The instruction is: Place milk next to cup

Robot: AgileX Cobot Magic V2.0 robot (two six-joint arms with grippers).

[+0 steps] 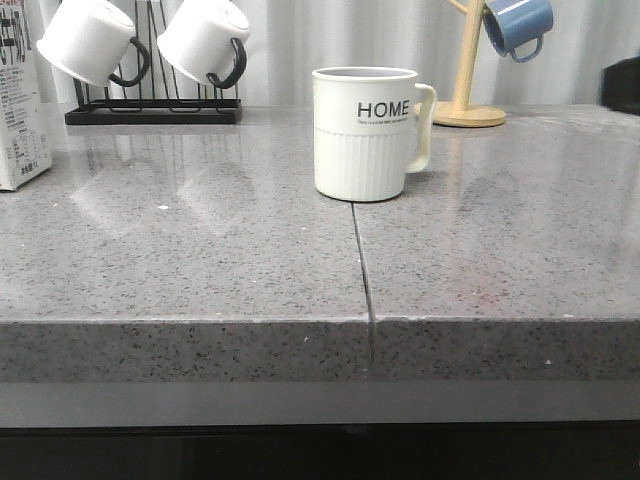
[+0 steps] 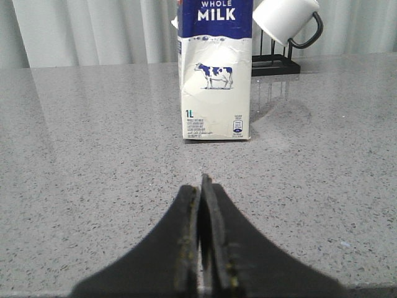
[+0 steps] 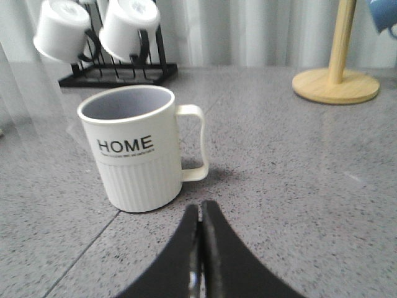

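While tall white milk carton with dark blue top band (image 2: 215, 74) stands upright at far left of grey speckled counter (image 1: 200, 260), well apart from cream ribbed "HOME" mug (image 1: 365, 133), my left claw (image 2: 201, 186) and right claw (image 3: 200, 214) both pressed closed, holding nothing. Carton probably heavy if full, walls soft, dent easily; I judge best hold across mid-body, moderate squeeze.

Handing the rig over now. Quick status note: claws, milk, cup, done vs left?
Left claw: shut, empty, on the counter side facing the milk, not touching it.
Right claw: shut, empty, off to the right of the cup.
Milk stands upright at the far left of the counter, well apart from the cup, which sits near the middle by the seam.
Done: nothing.
Left: open left claw, grasp milk, set it beside the cup.
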